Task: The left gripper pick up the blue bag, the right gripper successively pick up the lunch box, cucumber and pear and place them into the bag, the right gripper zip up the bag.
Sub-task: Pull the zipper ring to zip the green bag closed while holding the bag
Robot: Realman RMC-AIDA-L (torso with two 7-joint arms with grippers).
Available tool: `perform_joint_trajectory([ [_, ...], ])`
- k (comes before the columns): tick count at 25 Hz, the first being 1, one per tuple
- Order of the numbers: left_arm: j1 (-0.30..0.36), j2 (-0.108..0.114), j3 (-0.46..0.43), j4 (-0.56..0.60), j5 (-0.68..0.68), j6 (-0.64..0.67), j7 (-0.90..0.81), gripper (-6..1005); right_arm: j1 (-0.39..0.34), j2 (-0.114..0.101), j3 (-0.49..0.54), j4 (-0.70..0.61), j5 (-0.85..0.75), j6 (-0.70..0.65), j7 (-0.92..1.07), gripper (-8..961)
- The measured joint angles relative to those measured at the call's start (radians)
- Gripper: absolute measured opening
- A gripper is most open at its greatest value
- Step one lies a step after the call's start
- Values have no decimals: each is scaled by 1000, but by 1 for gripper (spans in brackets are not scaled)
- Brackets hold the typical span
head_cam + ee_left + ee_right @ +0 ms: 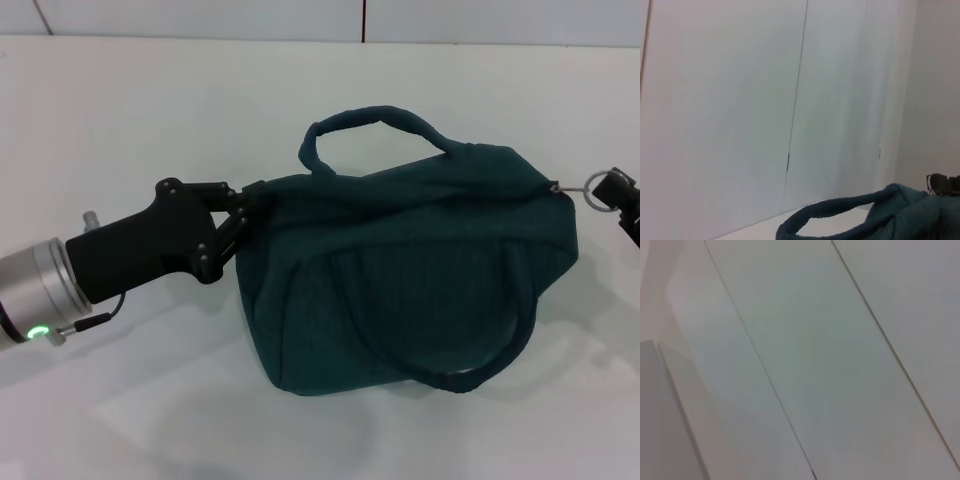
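The blue bag (pixel 410 280) lies on the white table (pixel 130 110), its top closed, one loop handle at the back and one at the front. My left gripper (pixel 243 207) is shut on the bag's left end. My right gripper (pixel 622 192) shows only partly at the right edge, its tips on the metal ring pull (pixel 603 190) at the bag's right end. The left wrist view shows the bag's handle (pixel 830 214) and, past it, the right gripper (pixel 943 183). The lunch box, cucumber and pear are out of view.
A white panelled wall (pixel 360 20) stands behind the table. The right wrist view shows only wall panels (pixel 815 355).
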Motion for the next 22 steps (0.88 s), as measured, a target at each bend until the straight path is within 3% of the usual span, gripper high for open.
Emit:
perform_joint_trajectory([
  [13, -5, -5, -12, 2, -2, 2, -10, 180, -9, -4, 0, -5, 1, 1, 0, 11],
  [22, -24, -16, -12, 97, -3, 66, -186, 217, 17, -1, 0, -3, 1, -9, -1, 12],
])
